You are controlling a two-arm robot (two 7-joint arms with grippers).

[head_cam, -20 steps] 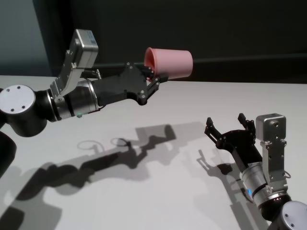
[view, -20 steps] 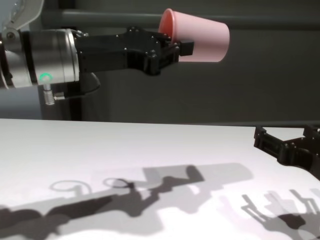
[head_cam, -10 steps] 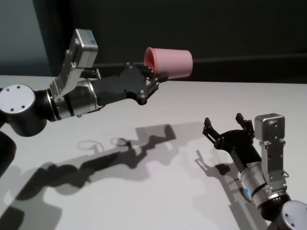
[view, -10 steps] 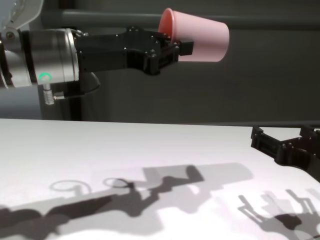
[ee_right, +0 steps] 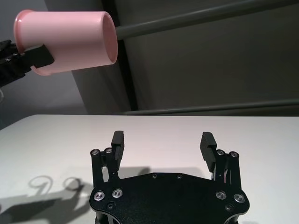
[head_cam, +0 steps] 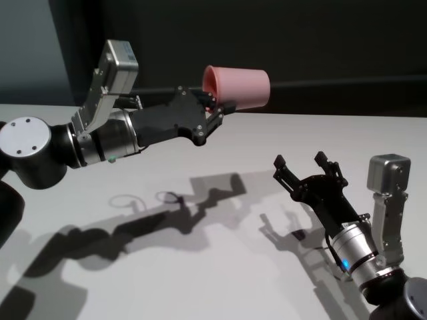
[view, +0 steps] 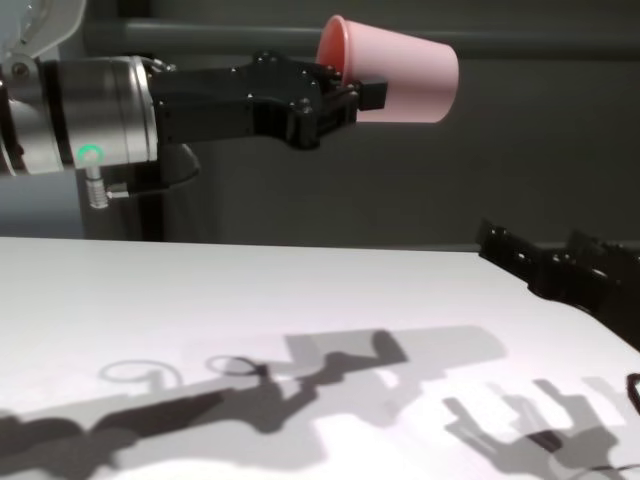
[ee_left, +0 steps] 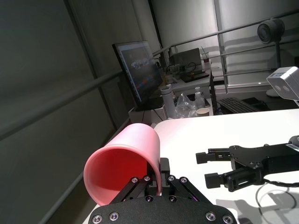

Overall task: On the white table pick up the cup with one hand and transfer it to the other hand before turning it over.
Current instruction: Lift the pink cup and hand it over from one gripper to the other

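The pink cup hangs on its side high above the white table, its base pointing toward the robot's right. My left gripper, on the green-lit arm, is shut on the cup's rim, one finger inside the mouth, as the left wrist view shows. My right gripper, on the blue-lit arm, stands open and empty below and to the right of the cup, well apart from it. From the right wrist view its fingers point toward the cup higher up. The chest view shows the cup and the right gripper.
A dark wall with a horizontal rail runs behind the table. Arm shadows fall across the tabletop. Beyond the table's far edge, the left wrist view shows a monitor and a cluttered desk.
My right gripper has risen and moved left and forward, closer to the cup, still open. The left arm and the cup have stayed put.
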